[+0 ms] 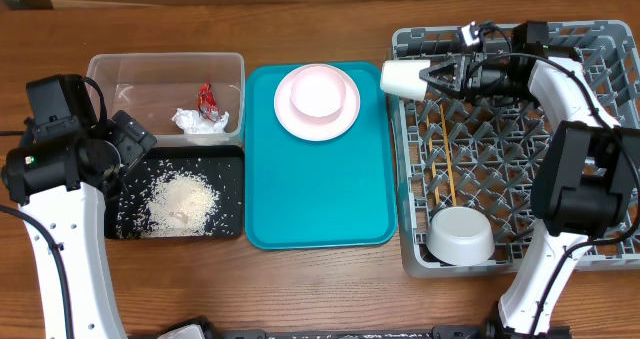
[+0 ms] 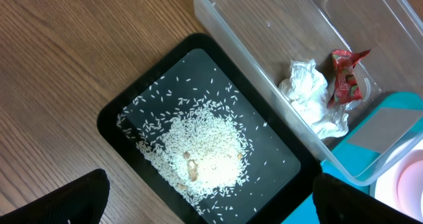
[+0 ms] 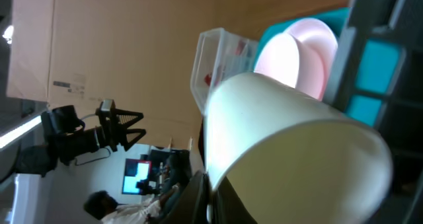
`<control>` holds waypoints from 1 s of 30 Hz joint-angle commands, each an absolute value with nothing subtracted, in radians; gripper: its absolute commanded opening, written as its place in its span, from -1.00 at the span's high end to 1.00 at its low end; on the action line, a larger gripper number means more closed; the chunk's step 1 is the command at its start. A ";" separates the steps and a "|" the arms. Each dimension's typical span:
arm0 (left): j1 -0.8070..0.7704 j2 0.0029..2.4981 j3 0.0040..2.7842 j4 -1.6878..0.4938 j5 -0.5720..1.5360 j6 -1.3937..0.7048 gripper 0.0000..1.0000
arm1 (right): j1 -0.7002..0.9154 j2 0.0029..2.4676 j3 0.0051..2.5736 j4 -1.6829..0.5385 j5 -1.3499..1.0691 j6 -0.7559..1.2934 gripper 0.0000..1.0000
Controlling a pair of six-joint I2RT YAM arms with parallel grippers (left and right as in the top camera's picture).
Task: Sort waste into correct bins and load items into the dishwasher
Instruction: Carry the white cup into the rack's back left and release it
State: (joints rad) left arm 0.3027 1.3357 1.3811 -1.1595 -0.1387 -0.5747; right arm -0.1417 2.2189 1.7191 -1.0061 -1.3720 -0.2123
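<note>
One small white cup, pinched sideways in the clenched right end effector, hung over the dish rack at its far-left rim, and released there it could tumble outside onto the bench

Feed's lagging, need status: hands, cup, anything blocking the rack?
Right hand shut on white cup, held sideways at dish rack corner. Left hand open over black tray of rice. Chopsticks, one bowl already racked; nothing blocking.

Overhead straight down, far; left wrist down, close; right wrist sideways; all share clear tub
</note>
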 commanded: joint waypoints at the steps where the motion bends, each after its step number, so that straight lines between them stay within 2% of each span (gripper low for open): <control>1: 0.301 1.341 1.396 -1.159 -0.134 -0.587 -1.00 | -0.151 2.230 1.703 -1.047 -1.219 -0.244 0.83; 11: 0.300 1.341 1.396 -1.159 -0.134 -0.587 -1.00 | -0.220 2.230 1.703 -1.238 -1.152 -0.395 0.55; 18: 0.301 1.341 1.396 -1.159 -0.134 -0.587 -1.00 | -0.265 2.215 1.716 -1.287 -1.152 -0.398 0.02; 20: 0.301 1.341 1.396 -1.159 -0.134 -0.587 -1.00 | -0.271 2.200 1.735 -1.303 -1.152 -0.397 -0.26; 21: 0.301 1.341 1.396 -1.159 -0.134 -0.587 -1.00 | -0.276 2.187 1.751 -1.317 -1.152 -0.397 -0.47; 24: 0.301 1.341 1.396 -1.159 -0.134 -0.587 -1.00 | -0.282 2.159 1.803 -1.356 -1.149 -0.390 -0.84; 27: 0.301 1.341 1.396 -1.159 -0.134 -0.587 -1.00 | -0.282 2.127 1.872 -1.394 -1.076 -0.341 -1.00; 30: 0.301 1.341 1.396 -1.159 -0.134 -0.587 -1.00 | -0.256 2.082 1.930 -1.404 -0.940 -0.258 -1.00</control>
State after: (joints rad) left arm 0.3027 1.3357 1.3811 -1.1595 -0.1383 -0.5747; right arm -0.2722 2.1815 1.8633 -1.4014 -1.0595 -0.3321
